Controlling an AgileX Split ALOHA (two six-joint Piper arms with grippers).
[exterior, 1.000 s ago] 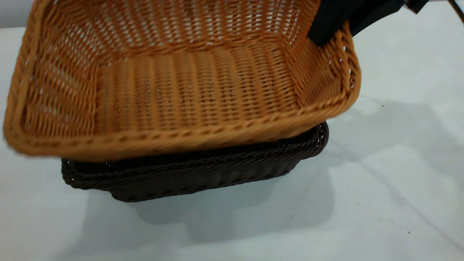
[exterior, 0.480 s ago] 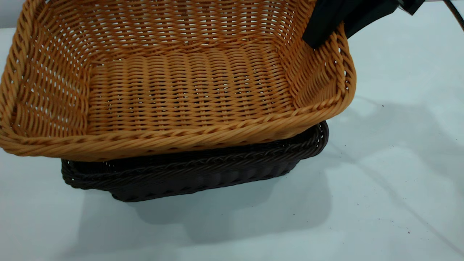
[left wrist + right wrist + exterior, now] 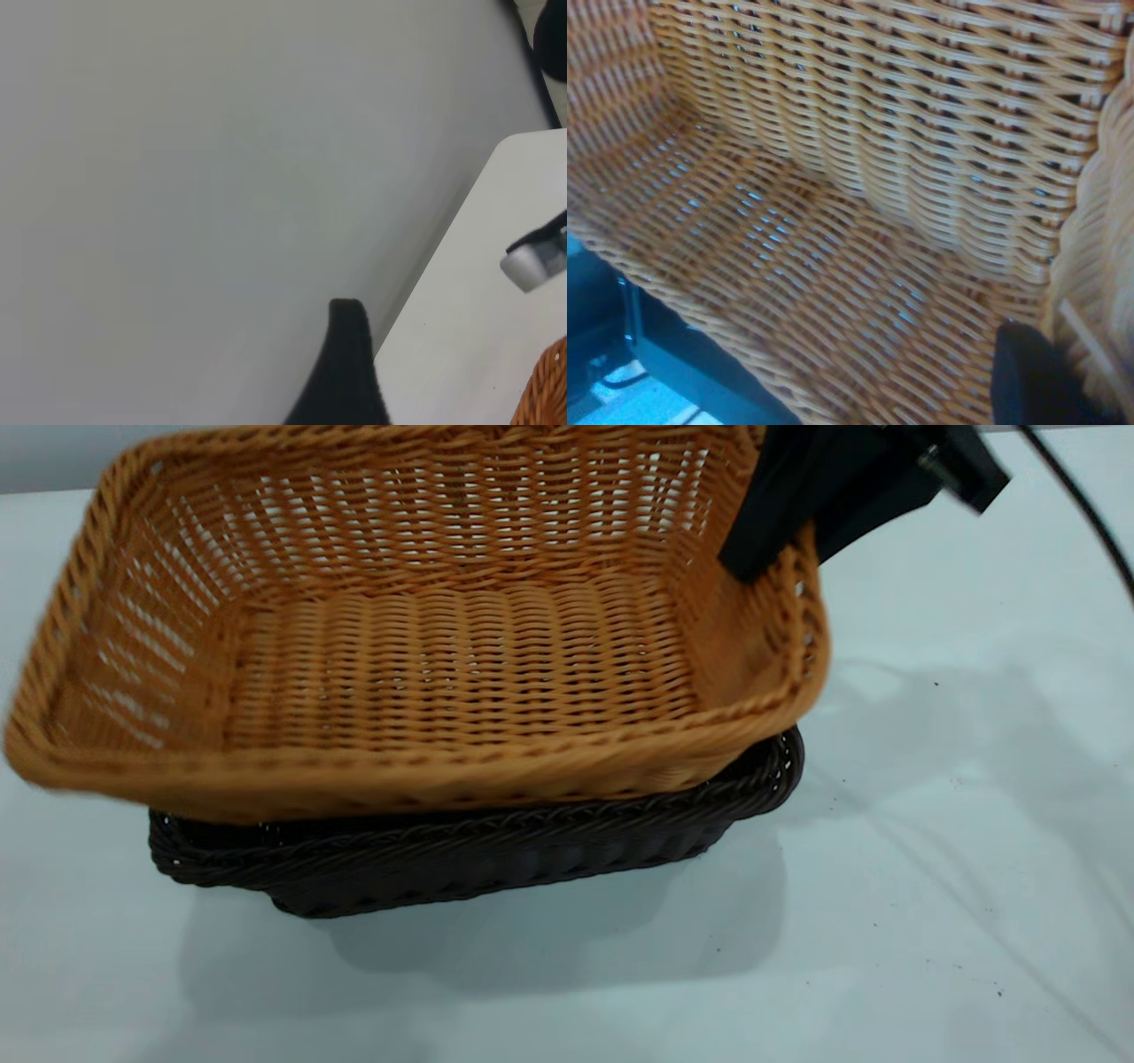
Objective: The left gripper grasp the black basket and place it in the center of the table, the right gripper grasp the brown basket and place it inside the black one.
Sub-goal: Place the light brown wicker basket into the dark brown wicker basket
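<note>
The right tool (image 3: 780,549) pinches the brown basket (image 3: 425,673) by its right short wall — long axis left-right, tilted, open side up, hanging over the black basket (image 3: 478,850), which sits on the tabletop (image 3: 930,868) — long axis left-right as well.

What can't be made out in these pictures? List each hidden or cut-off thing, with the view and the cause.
- black basket: exterior view, its inside and far rim are covered by the brown basket held above it.
- right claw: exterior view, its upper part is cut off by the frame's top edge; it pinches the brown basket's wall.
- left claw: left wrist view, only one dark finger shows, so open or shut is unclear.
</note>
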